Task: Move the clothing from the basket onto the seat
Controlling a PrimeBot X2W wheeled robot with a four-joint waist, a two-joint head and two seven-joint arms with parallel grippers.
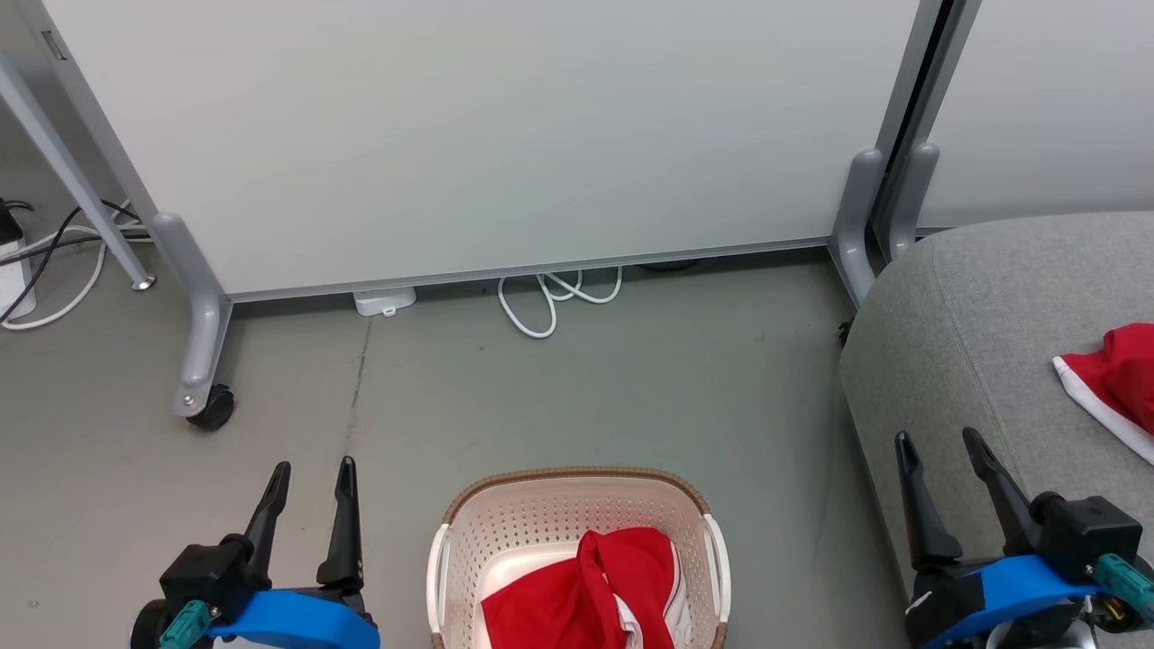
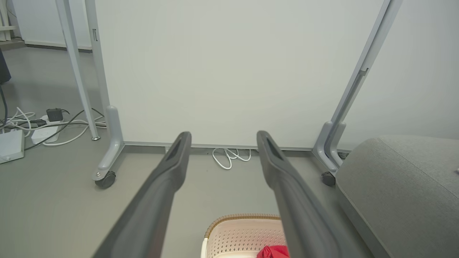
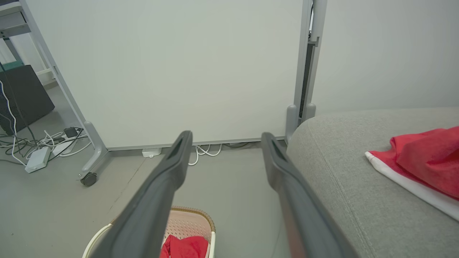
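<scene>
The red garment [image 1: 577, 599] in the basket [image 1: 577, 473] lies right of the wide-open, empty left gripper [image 1: 313, 467], nearer it than the equally open right gripper [image 1: 940, 439].

Left gripper [image 1: 314, 476], right gripper [image 1: 942, 449]: spread, empty

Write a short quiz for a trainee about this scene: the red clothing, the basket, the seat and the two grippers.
1. True or false: one red garment lies on the grey seat.
2. What is inside the basket? A) nothing; B) another red garment; C) a blue towel.
3. Fill in the gap: the left gripper and the right gripper both stand ____, holding nothing.
Key: 1 true; 2 B; 3 open.
</scene>
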